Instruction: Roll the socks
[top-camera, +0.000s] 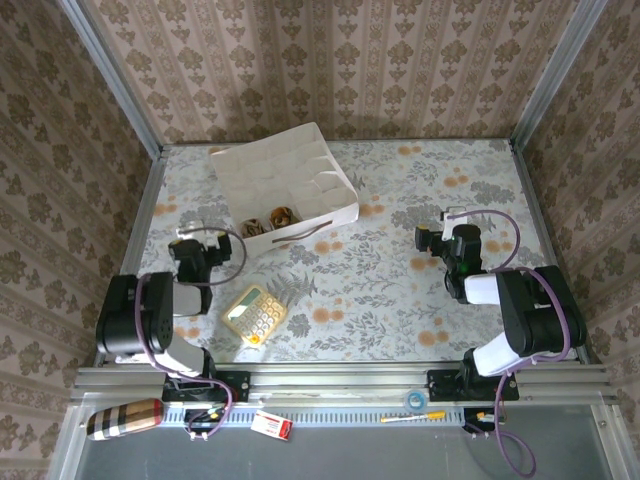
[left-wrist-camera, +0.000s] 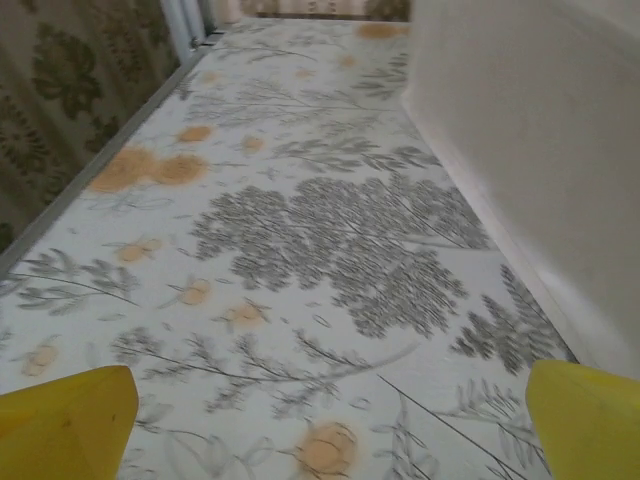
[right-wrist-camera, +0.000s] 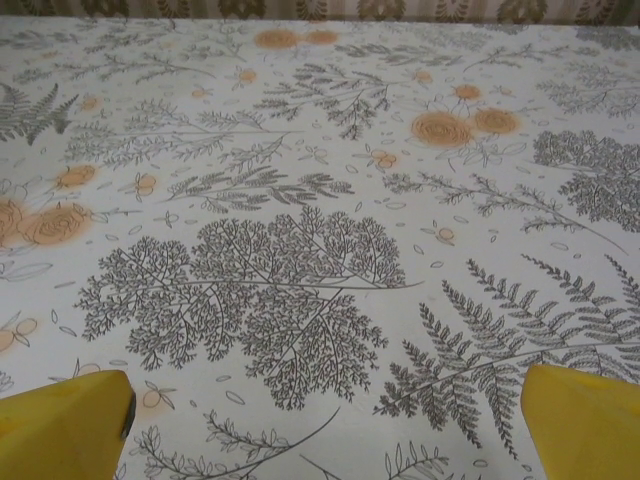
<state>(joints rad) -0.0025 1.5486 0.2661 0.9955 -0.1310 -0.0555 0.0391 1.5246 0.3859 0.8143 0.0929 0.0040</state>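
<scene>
No writing can be read: the keys on the yellow calculator (top-camera: 254, 314) and the print on the red-and-white box (top-camera: 271, 426) are too small.

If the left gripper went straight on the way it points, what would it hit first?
The way looks free: the open left gripper faces floral-patterned tablecloth, with the white cardboard box to its right; depth is unclear.

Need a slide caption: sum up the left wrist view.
Open left gripper over the floral table, white box alongside.
</scene>
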